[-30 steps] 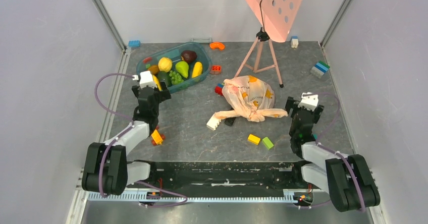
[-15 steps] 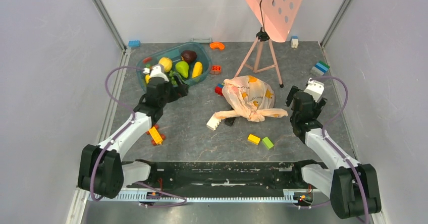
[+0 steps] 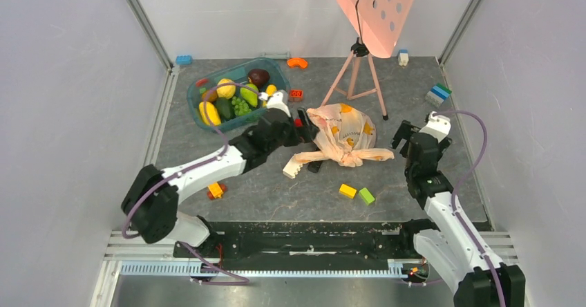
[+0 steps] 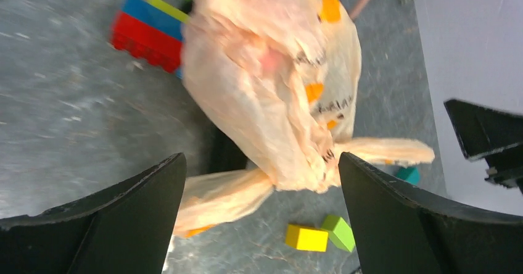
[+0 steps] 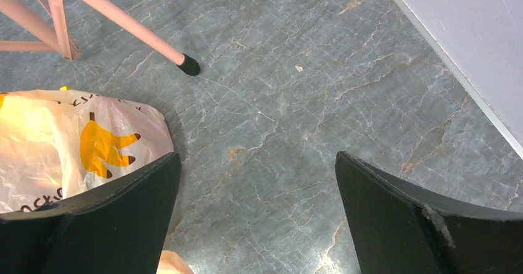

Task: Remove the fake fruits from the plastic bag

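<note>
Crinkly thin plastic bag [image 3: 342, 135], matt.

The plastic bag [image 3: 342, 135] lies bunched and bulging right of centre. It is cream-beige and crinkly with orange and yellow prints, and its two handles splay out at the near side. A pinkish patch shows through its skin, possibly a fruit inside. Other fake fruits [image 3: 226, 88], yellow, green and dark maroon, sit in the teal tub [image 3: 192, 98].

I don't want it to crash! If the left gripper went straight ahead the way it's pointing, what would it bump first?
Probably the plastic bag: it sits ahead of the open left gripper, between its fingers, though depth is unclear.
</note>
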Available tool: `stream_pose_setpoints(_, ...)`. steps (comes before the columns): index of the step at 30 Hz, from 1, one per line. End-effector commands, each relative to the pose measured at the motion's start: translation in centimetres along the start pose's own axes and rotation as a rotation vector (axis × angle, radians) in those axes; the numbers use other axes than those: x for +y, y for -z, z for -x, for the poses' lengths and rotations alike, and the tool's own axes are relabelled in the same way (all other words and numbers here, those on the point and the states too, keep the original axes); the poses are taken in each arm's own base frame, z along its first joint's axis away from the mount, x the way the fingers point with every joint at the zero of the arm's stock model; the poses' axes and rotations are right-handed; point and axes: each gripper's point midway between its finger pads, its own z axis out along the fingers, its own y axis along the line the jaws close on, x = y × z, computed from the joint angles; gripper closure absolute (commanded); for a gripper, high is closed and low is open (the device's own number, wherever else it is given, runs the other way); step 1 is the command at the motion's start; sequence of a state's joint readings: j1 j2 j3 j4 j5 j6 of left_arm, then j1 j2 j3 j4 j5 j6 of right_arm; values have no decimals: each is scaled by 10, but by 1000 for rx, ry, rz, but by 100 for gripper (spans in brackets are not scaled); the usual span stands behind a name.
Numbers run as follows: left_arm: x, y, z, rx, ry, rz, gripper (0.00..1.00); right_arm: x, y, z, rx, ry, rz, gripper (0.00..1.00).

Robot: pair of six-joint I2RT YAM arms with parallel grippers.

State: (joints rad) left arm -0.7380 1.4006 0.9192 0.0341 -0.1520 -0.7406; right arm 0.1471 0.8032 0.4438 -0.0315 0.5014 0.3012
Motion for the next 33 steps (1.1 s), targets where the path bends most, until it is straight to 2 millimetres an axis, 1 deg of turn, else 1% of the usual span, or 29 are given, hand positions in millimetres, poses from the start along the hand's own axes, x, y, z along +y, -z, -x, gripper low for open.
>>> stream_pose_setpoints(1,-43,-13,-16,7,56,-23,2,2,8,7,7,-20,12,1)
stream_pose_setpoints(4,-58,-18,-32,28,70,-18,5,3,11,9,2,-28,26,1)
stream_pose_setpoints(5,-60,-20,-37,31,74,-12,6,3,12,10,-3,-29,31,1)
stream_pose_setpoints(8,-70,-25,-47,34,77,-3,12,4,15,15,-15,-37,39,1)
stream_pose_setpoints(9,-66,-27,-55,54,72,25,14,4,16,16,-15,-36,41,1)
stream_pose_setpoints(11,-64,-30,-63,62,72,49,20,4,18,19,-18,-36,46,1)
stream_pose_setpoints(12,-63,-31,-66,64,74,58,19,4,19,21,-24,-39,47,1)
stream_pose_setpoints(18,-55,-38,-79,77,67,96,28,5,24,28,-41,-50,61,1)
stream_pose_setpoints(21,-53,-43,-82,78,61,106,29,6,25,29,-39,-51,67,1)
stream_pose_setpoints(26,-53,-51,-83,74,40,114,26,6,28,33,-46,-52,71,1)
stream_pose_setpoints(27,-54,-52,-84,72,36,111,27,6,29,34,-47,-51,75,3)
stream_pose_setpoints(29,-55,-55,-84,68,32,111,32,7,31,37,-50,-48,81,4)
stream_pose_setpoints(33,-57,-62,-87,76,19,104,50,10,35,43,-62,-46,107,5)
